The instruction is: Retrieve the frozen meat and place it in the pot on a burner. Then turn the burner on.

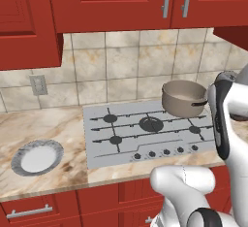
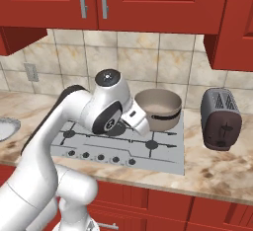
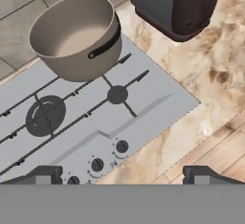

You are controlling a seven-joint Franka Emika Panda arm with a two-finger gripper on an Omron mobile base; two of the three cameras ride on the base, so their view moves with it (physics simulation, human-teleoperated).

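Observation:
The pot (image 1: 183, 100) is round and grey-brown with a pale, empty inside and dark side handles. It stands on the back right burner of the stove (image 1: 104, 160), and it also appears as the pot (image 2: 158, 109) and the pot (image 3: 76, 58). My gripper (image 3: 127, 174) hangs above the stove's front right part, over the knobs (image 3: 97, 164), short of the pot. Its jaws are open with nothing between them. The frozen meat is out of view.
A dark grey toaster (image 2: 221, 119) stands on the marble counter right of the stove. A round white plate (image 1: 55, 146) lies on the counter to the stove's left. Red cabinets hang overhead, and a row of knobs (image 1: 166, 152) lines the stove's front edge.

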